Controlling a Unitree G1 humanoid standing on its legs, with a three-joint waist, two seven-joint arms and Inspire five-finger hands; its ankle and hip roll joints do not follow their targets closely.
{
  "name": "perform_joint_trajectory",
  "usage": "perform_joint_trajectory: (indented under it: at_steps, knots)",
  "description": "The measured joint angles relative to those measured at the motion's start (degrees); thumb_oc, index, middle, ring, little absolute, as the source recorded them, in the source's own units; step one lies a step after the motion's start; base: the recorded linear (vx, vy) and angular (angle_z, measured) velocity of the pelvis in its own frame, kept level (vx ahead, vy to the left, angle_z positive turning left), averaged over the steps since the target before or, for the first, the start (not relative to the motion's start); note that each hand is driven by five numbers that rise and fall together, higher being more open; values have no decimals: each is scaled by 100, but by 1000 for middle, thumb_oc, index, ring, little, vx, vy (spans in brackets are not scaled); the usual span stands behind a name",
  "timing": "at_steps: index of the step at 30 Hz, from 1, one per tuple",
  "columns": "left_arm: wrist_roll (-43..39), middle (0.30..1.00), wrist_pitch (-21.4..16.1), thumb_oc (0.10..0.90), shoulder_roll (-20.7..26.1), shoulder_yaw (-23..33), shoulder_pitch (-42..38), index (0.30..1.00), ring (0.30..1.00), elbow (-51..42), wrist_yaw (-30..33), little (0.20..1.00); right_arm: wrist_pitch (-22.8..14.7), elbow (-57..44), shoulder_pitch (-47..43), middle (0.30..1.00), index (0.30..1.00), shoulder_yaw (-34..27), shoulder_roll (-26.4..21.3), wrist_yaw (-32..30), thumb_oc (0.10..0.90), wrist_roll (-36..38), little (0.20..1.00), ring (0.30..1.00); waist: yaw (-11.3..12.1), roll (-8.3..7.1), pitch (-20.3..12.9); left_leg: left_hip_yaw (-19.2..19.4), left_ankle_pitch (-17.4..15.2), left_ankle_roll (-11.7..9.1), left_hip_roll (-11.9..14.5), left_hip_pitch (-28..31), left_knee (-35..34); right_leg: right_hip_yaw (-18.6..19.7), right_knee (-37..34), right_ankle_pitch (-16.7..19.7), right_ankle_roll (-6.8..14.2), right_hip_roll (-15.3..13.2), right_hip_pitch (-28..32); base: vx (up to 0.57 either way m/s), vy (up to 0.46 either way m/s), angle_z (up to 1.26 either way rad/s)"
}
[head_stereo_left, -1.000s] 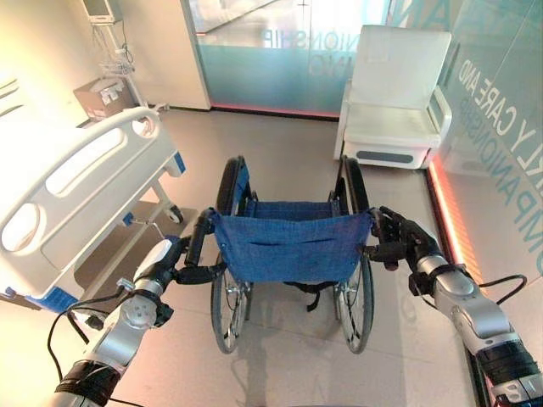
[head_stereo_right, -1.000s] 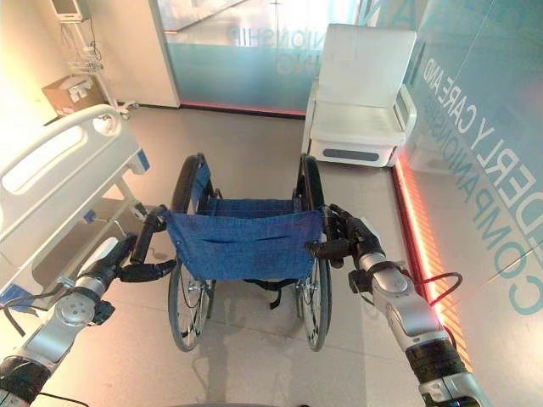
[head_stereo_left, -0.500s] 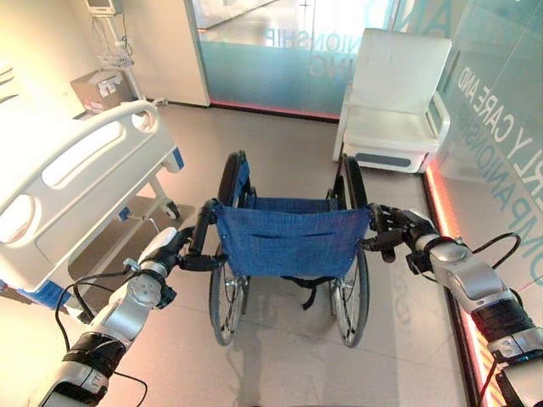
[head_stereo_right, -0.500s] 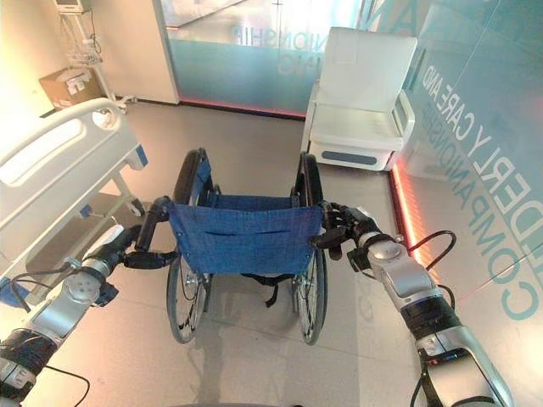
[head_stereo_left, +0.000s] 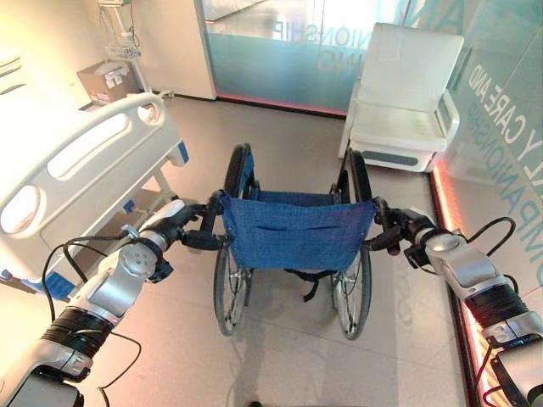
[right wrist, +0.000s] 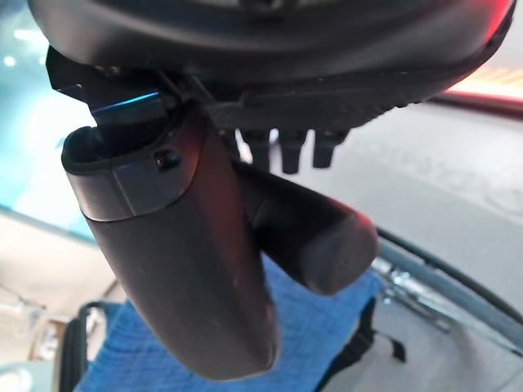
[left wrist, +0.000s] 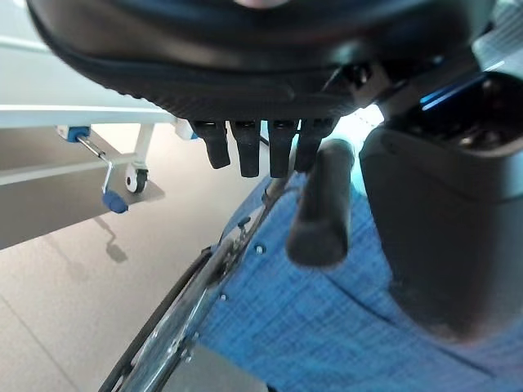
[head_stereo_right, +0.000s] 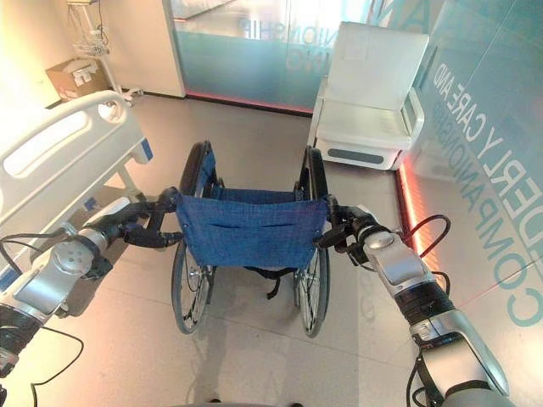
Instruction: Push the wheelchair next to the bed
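I see the wheelchair (head_stereo_left: 293, 233) standing on the floor (head_stereo_left: 280, 365) in front of me, its blue backrest facing me, with the bed (head_stereo_left: 72, 182) just to its left and a white armchair (head_stereo_left: 407, 93) far right. My left hand (head_stereo_left: 170, 227) is open around the left push handle (left wrist: 323, 204), and my right hand (head_stereo_right: 361, 231) is wrapped around the right push handle (right wrist: 306, 233).

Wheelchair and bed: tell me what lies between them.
Bare floor separates the wheelchair from the bed, seen in the left eye view.
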Motion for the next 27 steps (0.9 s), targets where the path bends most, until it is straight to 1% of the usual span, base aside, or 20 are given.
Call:
perform_joint_trajectory:
  at_steps: [5,9,12,16,18,21,24,27]
  knots:
    - [70,900,8,800,167,146,-2,900,900,-283,-27,900,142,21,-72,900,900,-11,0,32,800,-60,900,900,14,-6,9,-49,6,-7,2,-21,0,-60,-1,-5,-8,2,0,-3,-3,4]
    - [69,900,43,800,182,224,-98,900,900,-573,-98,900,153,202,-182,900,900,17,55,24,800,-142,900,900,37,-2,11,-60,9,-11,2,-20,1,-76,-2,-5,-8,3,7,0,0,0]
    - [72,900,66,800,186,224,-165,900,900,-618,-173,900,155,286,-244,900,900,26,102,7,800,-206,900,900,37,16,23,-65,10,-12,2,-17,0,-81,-4,-5,-8,3,13,0,0,0]
    - [199,900,401,800,187,220,-351,900,900,-551,-395,900,155,404,-346,900,900,47,119,-10,800,-204,900,900,33,47,42,-72,11,-13,2,-15,1,-84,-2,-5,-8,3,18,0,0,0]
    - [411,900,634,800,188,37,-582,900,900,-369,-570,900,158,409,-354,900,900,57,119,-61,800,-204,900,900,33,56,45,-81,12,-14,2,-16,1,-81,0,-6,-8,4,21,0,0,0]
    - [561,900,825,800,188,-175,-762,900,900,-39,-688,900,183,409,-401,900,900,98,130,-63,800,-201,900,900,1,71,48,-78,12,-14,1,-16,1,-71,1,-7,-10,4,20,0,0,0]
    - [571,900,890,800,180,-232,-764,900,900,213,-750,900,183,410,-440,900,900,170,143,-64,800,-201,900,900,-35,74,48,-67,12,-14,2,-9,2,-59,2,-9,-14,6,20,0,0,0]
    - [578,900,922,800,106,-482,-962,900,900,432,-747,900,183,486,-504,900,900,290,162,-144,800,-201,900,900,-40,78,45,-56,12,-13,2,20,2,-45,3,-11,-17,6,38,0,0,0]
